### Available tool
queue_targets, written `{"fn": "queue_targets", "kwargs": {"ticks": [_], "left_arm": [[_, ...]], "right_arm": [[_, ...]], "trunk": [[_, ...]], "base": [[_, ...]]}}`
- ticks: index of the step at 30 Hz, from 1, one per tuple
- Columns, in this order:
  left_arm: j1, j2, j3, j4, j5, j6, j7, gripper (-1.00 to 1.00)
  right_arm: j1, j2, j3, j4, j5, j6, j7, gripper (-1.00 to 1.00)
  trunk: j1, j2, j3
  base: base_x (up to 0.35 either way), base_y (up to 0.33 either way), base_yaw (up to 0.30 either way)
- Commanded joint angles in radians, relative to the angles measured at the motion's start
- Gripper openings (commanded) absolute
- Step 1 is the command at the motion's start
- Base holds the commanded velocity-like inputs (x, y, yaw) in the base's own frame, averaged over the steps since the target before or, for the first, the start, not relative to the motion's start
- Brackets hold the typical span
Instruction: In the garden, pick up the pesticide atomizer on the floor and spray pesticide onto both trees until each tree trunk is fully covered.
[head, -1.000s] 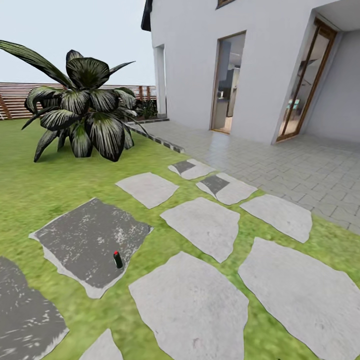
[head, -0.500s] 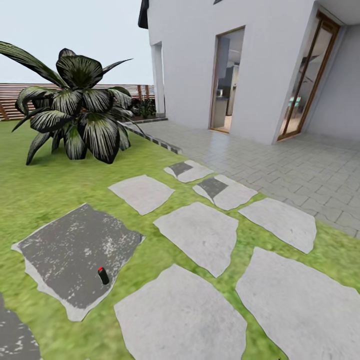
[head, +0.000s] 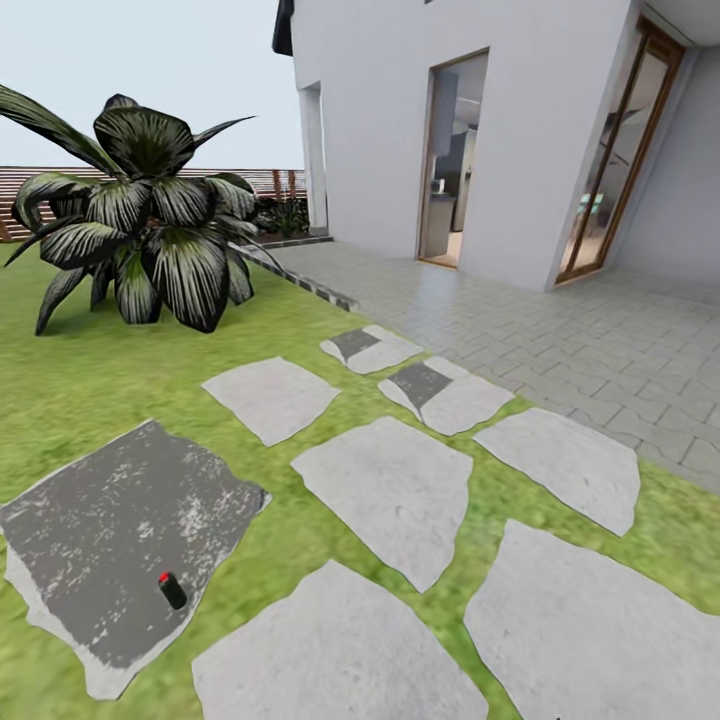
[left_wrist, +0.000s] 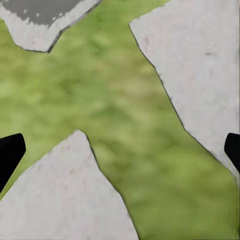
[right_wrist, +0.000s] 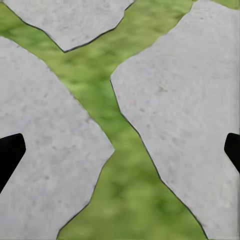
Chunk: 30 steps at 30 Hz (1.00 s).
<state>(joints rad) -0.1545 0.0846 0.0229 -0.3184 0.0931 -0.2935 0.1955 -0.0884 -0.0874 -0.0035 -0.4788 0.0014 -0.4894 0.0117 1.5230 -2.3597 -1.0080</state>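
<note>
1. Head view: the pesticide atomizer (head: 172, 590), a small dark bottle with a red cap, lies on a dark stepping stone (head: 110, 540) in the lawn (head: 90, 385), near a fan-leaved palm (head: 150, 220). Best to roll nearer and square up before reaching (trunks unseen).
2. Left wrist view: left gripper (left_wrist: 120, 150) spread wide, empty, above grass.
3. Right wrist view: right gripper (right_wrist: 120, 150) likewise wide, empty, over pale stones (right_wrist: 185, 100).
</note>
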Motion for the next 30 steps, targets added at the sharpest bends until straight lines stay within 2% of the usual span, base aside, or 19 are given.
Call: {"fn": "queue_targets", "kwargs": {"ticks": [1, 30], "left_arm": [[0.000, 0.000, -0.001, 0.001, 0.010, -0.004, -0.001, 1.00], [0.000, 0.000, -0.001, 0.004, 0.010, -0.004, -0.001, 1.00]], "right_arm": [[-0.001, 0.000, -0.001, 0.001, 0.000, -0.003, 0.002, 1.00], [-0.001, 0.000, 0.000, 0.002, 0.000, -0.003, 0.001, 1.00]], "trunk": [[0.000, 0.000, -0.001], [0.000, 0.000, -0.001]], "base": [[0.302, -0.160, 0.000], [0.302, -0.165, 0.000]]}}
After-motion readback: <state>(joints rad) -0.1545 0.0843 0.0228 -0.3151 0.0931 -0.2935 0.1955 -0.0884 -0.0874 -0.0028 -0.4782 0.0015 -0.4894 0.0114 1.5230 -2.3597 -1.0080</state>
